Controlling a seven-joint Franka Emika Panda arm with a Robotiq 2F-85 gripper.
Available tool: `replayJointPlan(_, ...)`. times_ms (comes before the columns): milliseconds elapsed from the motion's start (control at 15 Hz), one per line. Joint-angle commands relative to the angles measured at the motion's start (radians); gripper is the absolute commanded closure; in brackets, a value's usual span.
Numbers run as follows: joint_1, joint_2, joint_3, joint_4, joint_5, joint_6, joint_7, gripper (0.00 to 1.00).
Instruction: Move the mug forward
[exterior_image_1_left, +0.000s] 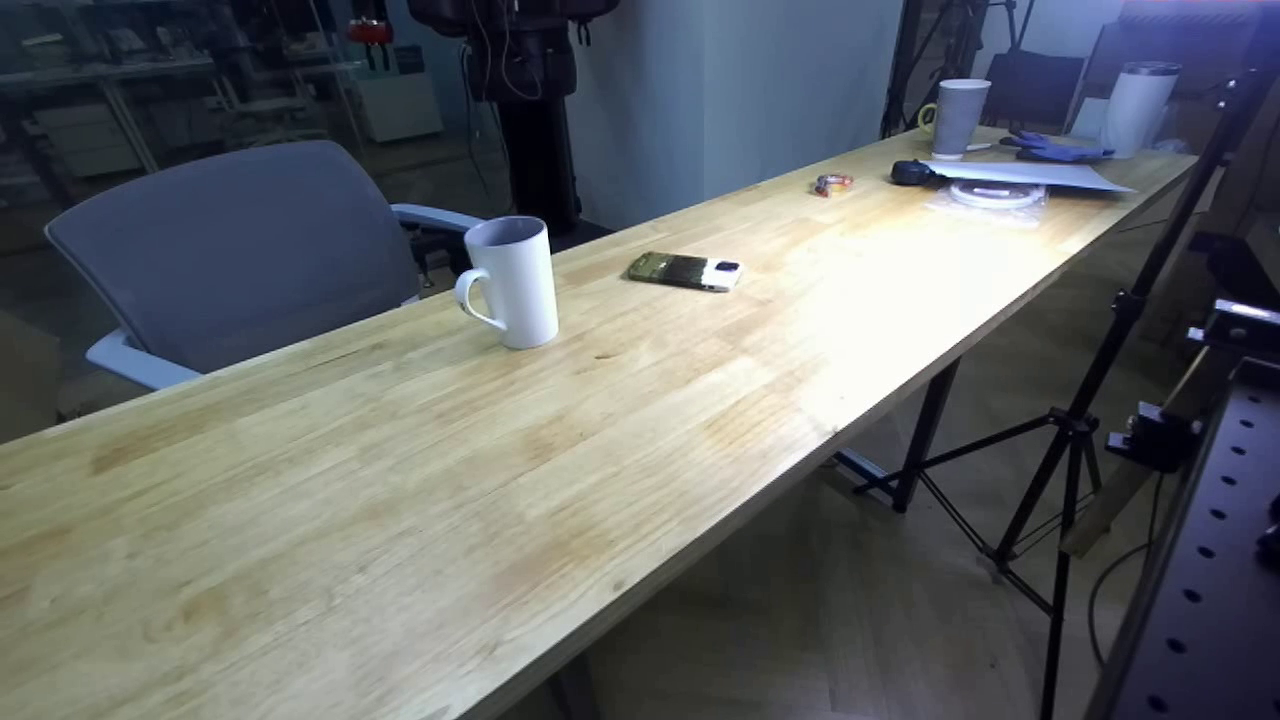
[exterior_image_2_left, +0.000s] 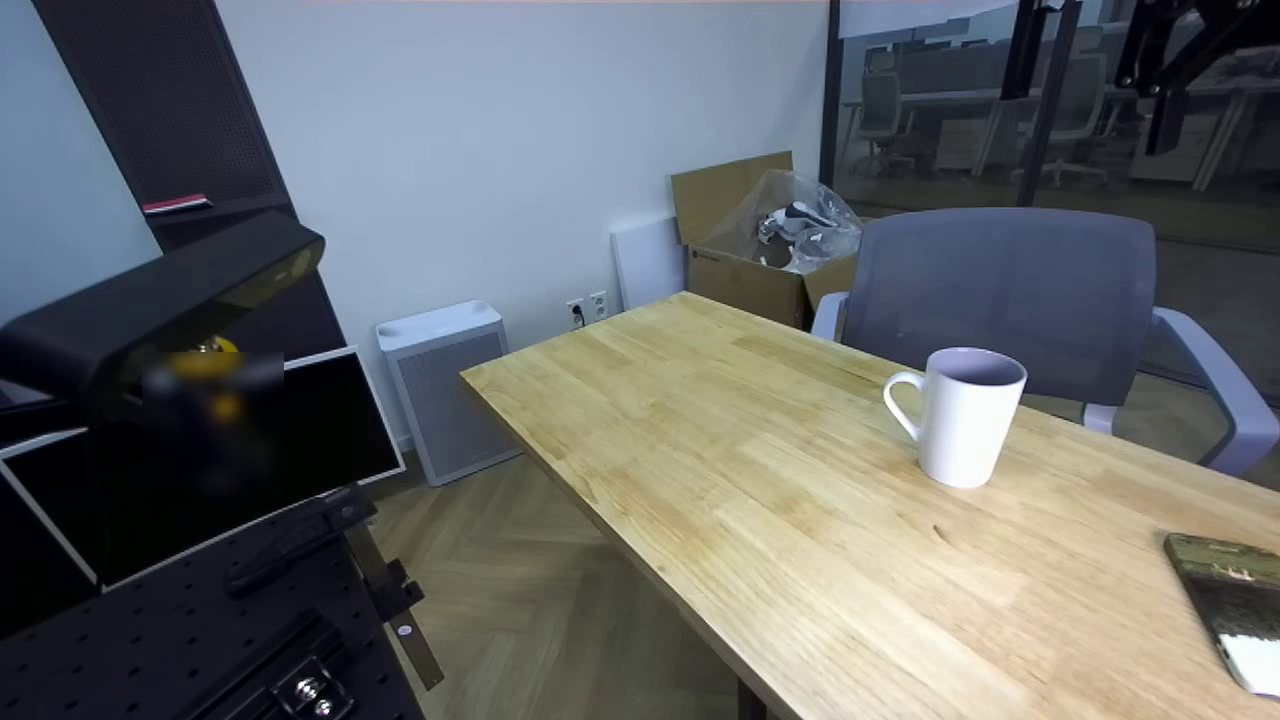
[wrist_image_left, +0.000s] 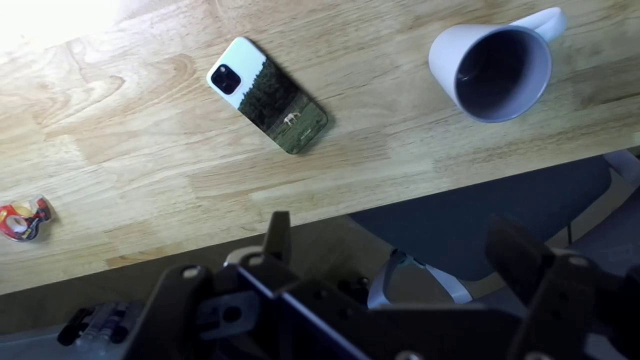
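Note:
The white mug stands upright on the wooden table near the edge by the chair, in both exterior views (exterior_image_1_left: 528, 295) (exterior_image_2_left: 965, 430). Its loop handle points away from the phone. In the wrist view, the mug (wrist_image_left: 492, 70) is at the upper right, with its opening and dark inside showing. My gripper (wrist_image_left: 391, 222) is along the bottom of the wrist view, fingers wide apart with nothing between them, over the table edge and chair. In an exterior view, the gripper (exterior_image_2_left: 1090, 118) hangs at the top right, well above the table and apart from the mug.
A phone (exterior_image_1_left: 685, 271) lies flat beside the mug; it also shows in the wrist view (wrist_image_left: 270, 97). A tape dispenser (wrist_image_left: 22, 217), a grey cup (exterior_image_1_left: 960, 118), a tumbler (exterior_image_1_left: 1140, 110) and gloves (exterior_image_1_left: 1055, 150) are farther along the wooden table (exterior_image_1_left: 400, 480). A chair (exterior_image_2_left: 1000, 280) stands against the edge.

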Motion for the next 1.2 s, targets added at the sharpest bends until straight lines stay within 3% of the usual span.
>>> replayJointPlan(0,0.012,0.072,-0.007,0.107,-0.017,-0.069,0.042,0.0)
replayJointPlan(467,-0.003,0.124,0.013,0.195,0.012,-0.17,0.0,0.0)
replayJointPlan(933,-0.005,0.148,0.014,0.235,0.006,-0.162,-0.013,0.0)
replayJointPlan(1000,0.0,0.126,0.01,0.185,0.0,-0.132,-0.006,0.0)
replayJointPlan(1133,0.0,0.131,0.011,0.192,0.0,-0.133,-0.009,0.0)
